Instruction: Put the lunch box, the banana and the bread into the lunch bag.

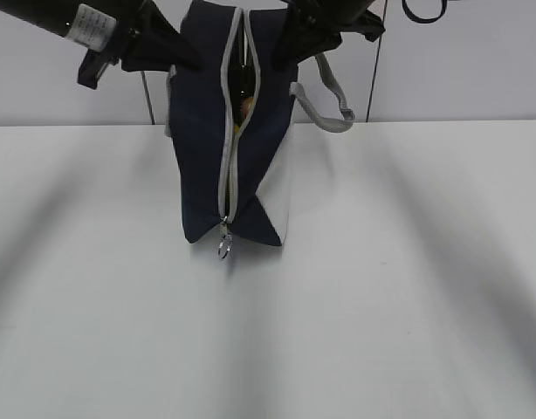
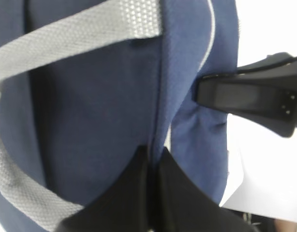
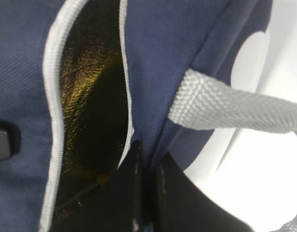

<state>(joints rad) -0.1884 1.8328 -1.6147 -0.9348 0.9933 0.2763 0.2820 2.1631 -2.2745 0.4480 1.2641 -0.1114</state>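
The navy lunch bag (image 1: 250, 166) stands on the white table with its grey zipper open along the top and front. My left gripper (image 1: 188, 54) is shut on a fold of navy fabric (image 2: 155, 151) on the bag's left top side. My right gripper (image 1: 290, 48) is shut on the fabric just right of the zipper edge (image 3: 147, 155). Through the gap a golden-brown bit (image 1: 247, 105) and a yellow bit (image 1: 237, 129) show inside; I cannot tell which item each is. The lunch box is hidden.
The zipper's ring pull (image 1: 224, 249) hangs at the bag's front bottom. A grey strap handle (image 1: 331, 100) sticks out to the right, and another strap (image 2: 66, 43) lies across the left side. A white wall stands close behind the bag.
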